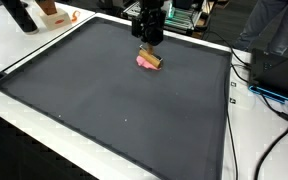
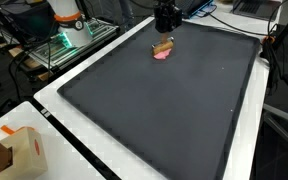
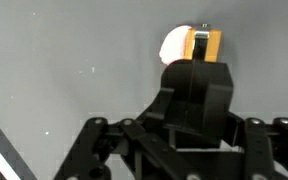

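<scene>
Wrist view: pink dough with a wooden roller on it lies flat on the dark mat, the roller held in the gripper. The hand is directly over it; can't tell whether the fingers are apart or together.

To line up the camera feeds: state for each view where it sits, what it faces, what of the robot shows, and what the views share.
Exterior view: raised beyond the near edge, faces across the dark mat to the gripper over the pink and tan objects.
Exterior view: raised off a mat corner, faces diagonally across to the same gripper and objects.
Wrist view: on the wrist, faces down past the gripper onto the objects.
All three share the objects.
</scene>
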Tool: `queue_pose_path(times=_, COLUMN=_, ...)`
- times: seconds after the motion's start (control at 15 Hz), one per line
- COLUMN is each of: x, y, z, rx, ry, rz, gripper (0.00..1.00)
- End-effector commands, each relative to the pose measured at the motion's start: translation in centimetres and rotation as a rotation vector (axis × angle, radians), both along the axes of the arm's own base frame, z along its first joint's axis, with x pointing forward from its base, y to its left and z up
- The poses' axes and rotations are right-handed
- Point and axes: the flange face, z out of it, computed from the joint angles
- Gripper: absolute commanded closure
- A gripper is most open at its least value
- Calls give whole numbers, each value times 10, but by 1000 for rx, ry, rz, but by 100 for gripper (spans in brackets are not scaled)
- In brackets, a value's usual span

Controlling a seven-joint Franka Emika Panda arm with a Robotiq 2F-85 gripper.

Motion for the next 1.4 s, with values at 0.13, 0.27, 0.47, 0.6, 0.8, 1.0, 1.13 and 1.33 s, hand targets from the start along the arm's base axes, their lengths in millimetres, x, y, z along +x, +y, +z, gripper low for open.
queue_pose_path(times=0.13, x=8, y=-16, z=-28, rx=-21, ry=-37, rz=-34, gripper=76)
queue_pose_path(times=0.27, x=9, y=-17, z=-29, rx=-28, ry=-39, rz=-47, gripper=76)
queue_pose_path(times=0.47, x=11, y=-18, z=-30, rx=-28, ry=-51, rz=-63, gripper=76)
queue_pose_path(times=0.6, x=12, y=-20, z=-30, rx=-30, ry=-61, rz=-71, gripper=76)
queue_pose_path(times=0.8, x=14, y=-23, z=-31, rx=-30, ry=-68, rz=-86, gripper=76)
queue_pose_path(times=1.0, x=15, y=-25, z=-31, rx=-29, ry=-81, rz=-99, gripper=76)
queue_pose_path(times=1.13, x=17, y=-26, z=-31, rx=-27, ry=-88, rz=-105, gripper=76)
queue_pose_path(times=1.33, x=18, y=-28, z=-32, rx=-28, ry=-88, rz=-109, gripper=76)
